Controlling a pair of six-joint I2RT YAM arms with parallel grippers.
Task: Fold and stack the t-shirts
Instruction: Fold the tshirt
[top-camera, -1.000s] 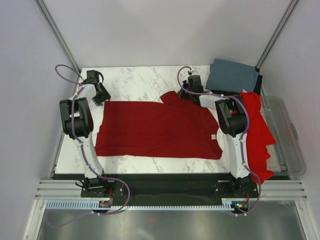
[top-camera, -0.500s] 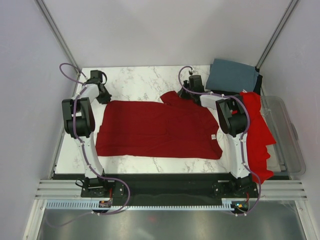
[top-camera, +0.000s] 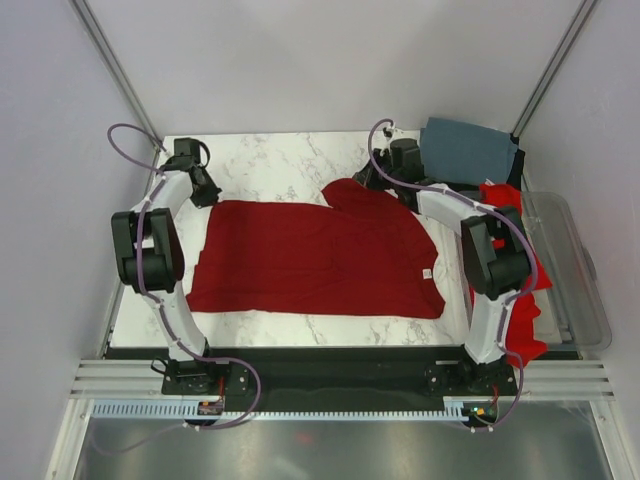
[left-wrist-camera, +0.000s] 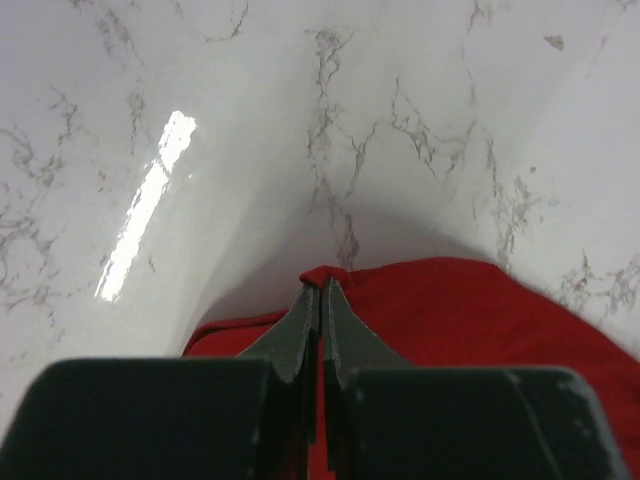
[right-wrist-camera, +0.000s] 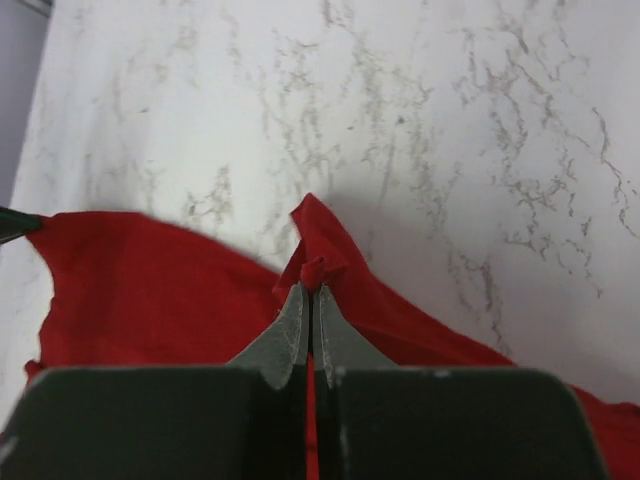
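Observation:
A dark crimson t-shirt (top-camera: 320, 255) lies spread flat across the marble table. My left gripper (top-camera: 207, 196) is shut on its far left corner; the pinched fold of cloth (left-wrist-camera: 322, 275) shows at the fingertips of the left gripper (left-wrist-camera: 321, 290). My right gripper (top-camera: 365, 181) is shut on the far edge of the same t-shirt near its raised sleeve, where a bunched tip of cloth (right-wrist-camera: 318, 268) sits between the tips of the right gripper (right-wrist-camera: 310, 292). A brighter red t-shirt (top-camera: 515, 265) hangs at the right, partly behind the right arm. A slate grey-blue t-shirt (top-camera: 465, 150) lies at the back right corner.
A clear plastic bin (top-camera: 575, 275) stands beyond the table's right edge under the red cloth. Bare marble (top-camera: 280, 160) runs along the far side of the table. Grey walls close in on the left, back and right.
The left gripper has closed on the shirt's far left corner. The right arm has swung outward and farther back, lifting the sleeve edge it holds.

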